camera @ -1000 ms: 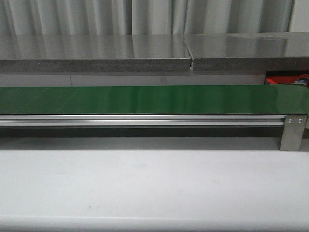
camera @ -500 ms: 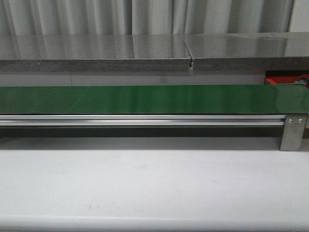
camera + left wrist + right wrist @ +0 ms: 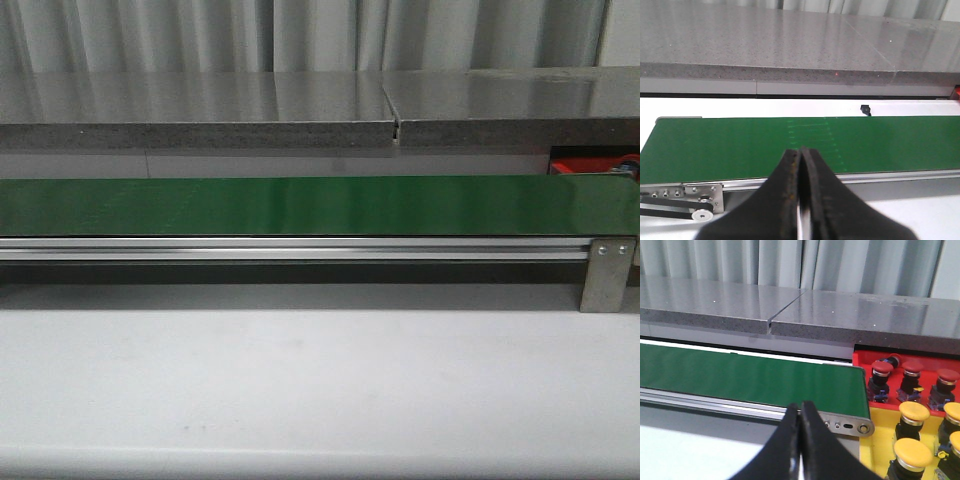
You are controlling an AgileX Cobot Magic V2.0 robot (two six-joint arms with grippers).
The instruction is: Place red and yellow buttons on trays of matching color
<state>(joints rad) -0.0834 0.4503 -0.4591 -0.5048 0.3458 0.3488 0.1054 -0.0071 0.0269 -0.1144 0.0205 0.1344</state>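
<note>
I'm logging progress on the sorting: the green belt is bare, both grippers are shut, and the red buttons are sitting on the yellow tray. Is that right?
Not quite. In the right wrist view the red buttons sit on the red tray; the yellow buttons are on the yellow tray. The green belt is bare, and the left gripper and right gripper are shut.

Past the belt's right end sits a red tray [image 3: 860,360], flat and straight-edged, holding three red buttons [image 3: 881,369] upright in a row. Just nearer lies a yellow tray [image 3: 875,440], touching the red one, with yellow buttons [image 3: 912,411] standing on it; perhaps four show, cut off at the frame edge. From the front, only a red sliver [image 3: 580,162] shows at far right.
</note>
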